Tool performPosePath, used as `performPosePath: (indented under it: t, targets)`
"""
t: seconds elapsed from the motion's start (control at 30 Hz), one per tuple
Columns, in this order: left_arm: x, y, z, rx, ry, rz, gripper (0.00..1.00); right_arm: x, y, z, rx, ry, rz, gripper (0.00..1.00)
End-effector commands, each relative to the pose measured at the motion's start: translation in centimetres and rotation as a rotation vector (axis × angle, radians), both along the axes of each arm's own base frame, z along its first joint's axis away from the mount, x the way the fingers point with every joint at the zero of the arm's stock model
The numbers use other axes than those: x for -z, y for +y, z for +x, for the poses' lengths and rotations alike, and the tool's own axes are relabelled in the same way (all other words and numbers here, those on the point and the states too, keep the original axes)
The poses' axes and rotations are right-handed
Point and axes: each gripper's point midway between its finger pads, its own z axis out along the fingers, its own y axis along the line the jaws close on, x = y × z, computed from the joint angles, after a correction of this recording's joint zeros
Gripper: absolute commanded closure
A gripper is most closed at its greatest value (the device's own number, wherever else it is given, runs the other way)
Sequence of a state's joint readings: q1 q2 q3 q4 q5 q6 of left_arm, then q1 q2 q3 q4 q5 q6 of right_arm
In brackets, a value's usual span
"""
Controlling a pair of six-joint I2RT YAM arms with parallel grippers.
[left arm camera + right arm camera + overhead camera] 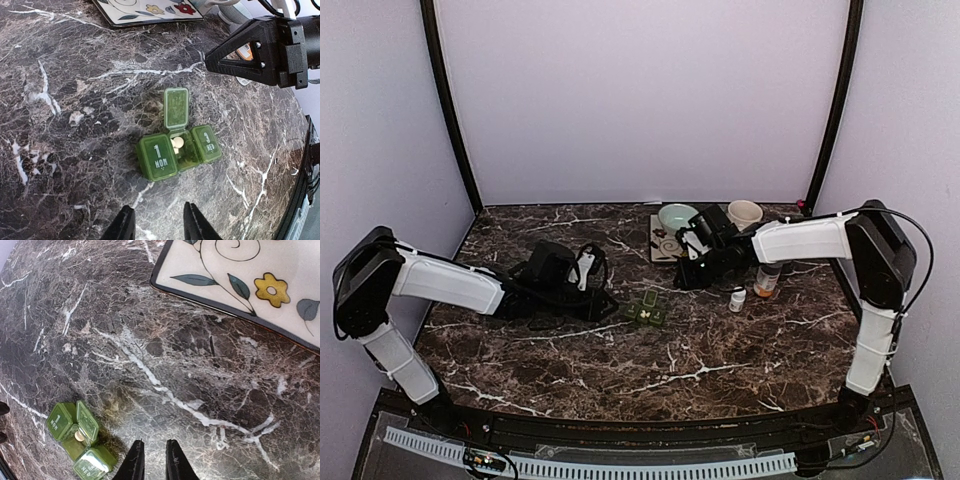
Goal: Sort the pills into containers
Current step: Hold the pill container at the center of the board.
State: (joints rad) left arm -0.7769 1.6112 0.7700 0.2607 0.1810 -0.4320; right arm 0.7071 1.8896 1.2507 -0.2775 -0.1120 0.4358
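The dark green pill box point(159, 159) lies on the marble table, also seen in the top view point(647, 313) and the right wrist view point(61, 421). Its middle lid point(176, 107) stands open; a few pale pills point(177, 143) lie inside, one showing in the right wrist view point(79, 436). The "1 MON" and "3 WED" lids are shut. My left gripper point(157, 224) is open and empty, just short of the box's left side. My right gripper point(152, 462) hovers low over bare marble to the right of the box, fingers slightly apart, holding nothing; it also shows in the left wrist view point(260, 47).
A flowered plate point(250, 280) lies beyond the box, with a pale green bowl point(677, 215) and a beige cup point(744, 212) behind it. An amber bottle point(767, 281) and a small white bottle point(737, 298) stand to the right of the box.
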Motion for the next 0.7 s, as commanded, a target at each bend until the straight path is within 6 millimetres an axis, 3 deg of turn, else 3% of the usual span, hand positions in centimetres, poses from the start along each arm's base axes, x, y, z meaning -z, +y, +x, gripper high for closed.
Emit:
performPosePath:
  t: [0.0, 0.67]
  targets:
    - [-0.2, -0.8, 0.2, 0.025, 0.022, -0.015, 0.65, -1.2, 2.0, 0.9, -0.021, -0.033, 0.069, 0.83]
    - [2.1, -2.3, 0.4, 0.078, 0.096, 0.024, 0.66, 1.3, 3.6, 1.1, -0.059, 0.011, 0.094, 0.83]
